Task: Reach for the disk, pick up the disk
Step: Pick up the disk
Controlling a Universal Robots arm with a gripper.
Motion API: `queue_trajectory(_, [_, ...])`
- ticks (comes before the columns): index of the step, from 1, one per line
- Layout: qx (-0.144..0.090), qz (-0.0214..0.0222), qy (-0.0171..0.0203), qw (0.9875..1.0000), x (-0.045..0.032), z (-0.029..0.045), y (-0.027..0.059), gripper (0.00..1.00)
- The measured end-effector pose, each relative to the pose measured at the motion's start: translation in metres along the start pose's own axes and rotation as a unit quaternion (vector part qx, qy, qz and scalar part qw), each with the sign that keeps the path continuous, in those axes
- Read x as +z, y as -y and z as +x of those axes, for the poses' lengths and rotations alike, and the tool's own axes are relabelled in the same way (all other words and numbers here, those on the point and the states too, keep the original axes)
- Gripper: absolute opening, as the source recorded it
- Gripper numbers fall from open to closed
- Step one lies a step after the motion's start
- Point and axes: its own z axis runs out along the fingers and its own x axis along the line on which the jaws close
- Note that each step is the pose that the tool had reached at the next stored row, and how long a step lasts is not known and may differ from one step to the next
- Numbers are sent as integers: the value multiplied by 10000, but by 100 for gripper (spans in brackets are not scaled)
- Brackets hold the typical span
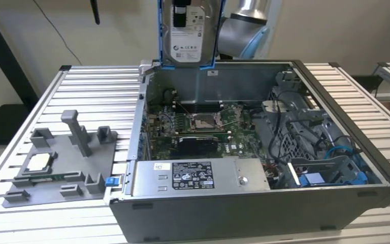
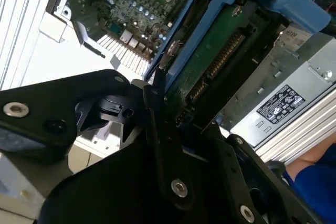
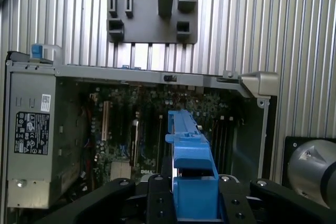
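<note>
The disk (image 1: 185, 35) hangs upright in the air above the back wall of the open computer case, its white label facing the exterior view and a blue bracket along its edges. The robot arm (image 1: 246, 25) stands just behind it. In both wrist views my gripper (image 3: 191, 195) is shut on the disk (image 3: 190, 156), with black fingers (image 3: 157, 198) on either side of the blue bracket. In the second wrist view the disk's green circuit board (image 2: 210, 61) shows inside the bracket, above my gripper (image 2: 173, 106).
Below the disk lies the open computer case (image 1: 330, 101) with its motherboard (image 1: 195, 127), power supply (image 1: 195, 175) and blue bay (image 1: 317, 180). A grey fixture plate (image 1: 79, 168) carrying a small square chip (image 1: 38, 161) sits on the slatted table (image 1: 100, 86) at the exterior view's left.
</note>
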Motion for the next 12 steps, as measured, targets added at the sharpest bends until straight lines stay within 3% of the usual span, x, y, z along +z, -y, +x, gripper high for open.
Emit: queue_trajectory(12, [-8,0,0,10000,-7,11,230,0])
